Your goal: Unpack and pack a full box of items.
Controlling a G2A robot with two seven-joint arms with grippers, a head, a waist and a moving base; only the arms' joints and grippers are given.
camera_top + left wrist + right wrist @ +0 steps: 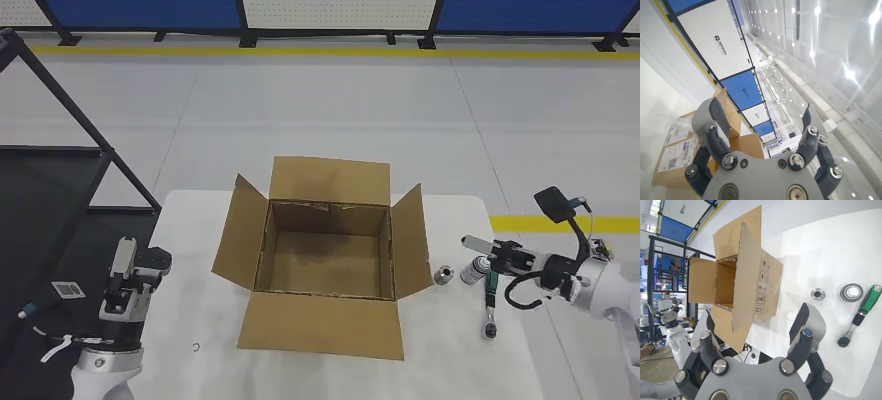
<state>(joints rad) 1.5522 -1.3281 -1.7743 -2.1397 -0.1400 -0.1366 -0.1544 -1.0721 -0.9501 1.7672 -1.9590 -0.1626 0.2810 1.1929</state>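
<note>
A white table (pixel 200 300) carries an open cardboard box (pixel 320 325) at its middle, with all 4 flaps folded outward and the inside seen to be bare. Since 3 items lie on the table beyond the box's right flap, unpacking is judged finished and packing is judged to be the step in hand.

The right gripper (pixel 756 313) is held above the table near those items, fingers spread wide and nothing between them. The left gripper (pixel 762 108) is parked at the table's left edge, well apart from the box and tilted upward, also spread and empty.

The largest item, a green-handled ratchet (pixel 859 317), lies flat with its handle end just beside an upright metal can (pixel 851 292). It would best be grasped across the handle, so that the can is not knocked as the ratchet is lifted. The can, if taken next, should be gripped around its sides and kept upright. The smallest piece, a short metal socket (pixel 817 294), stands between the can and the box; a careful, centred pinch is advised, as it could easily roll away. Each item should be lifted clear of the raised right flap before being lowered inside.
</note>
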